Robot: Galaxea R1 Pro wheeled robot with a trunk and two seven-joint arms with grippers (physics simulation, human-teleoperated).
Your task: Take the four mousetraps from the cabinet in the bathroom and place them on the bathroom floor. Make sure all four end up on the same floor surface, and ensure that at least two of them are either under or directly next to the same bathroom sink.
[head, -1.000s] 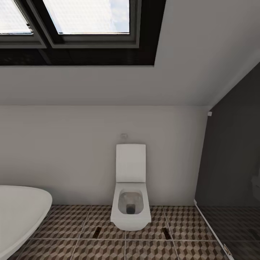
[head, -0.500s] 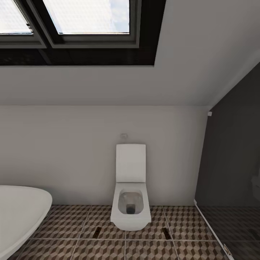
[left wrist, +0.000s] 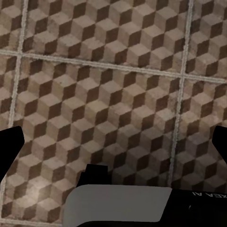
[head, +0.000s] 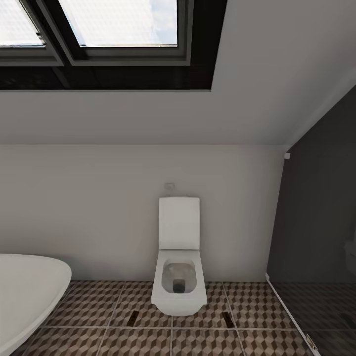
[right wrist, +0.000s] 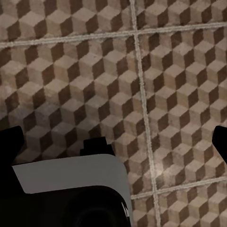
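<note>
**A bathroom under a sloped ceiling**

A white toilet (head: 179,277) with its lid raised stands against a pale wall. The curved rim of a white bathtub (head: 29,291) sits beside it. The bathroom floor (head: 257,306) has cube-patterned brown and cream tiles. Skylight windows (head: 118,24) sit overhead.

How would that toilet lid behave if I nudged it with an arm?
The lid looks like a stiff flat slab, unlikely to flex. It stands upright by the wall, so a forward pull might drop it onto the bowl. Its smooth white face probably offers little grip.
</note>
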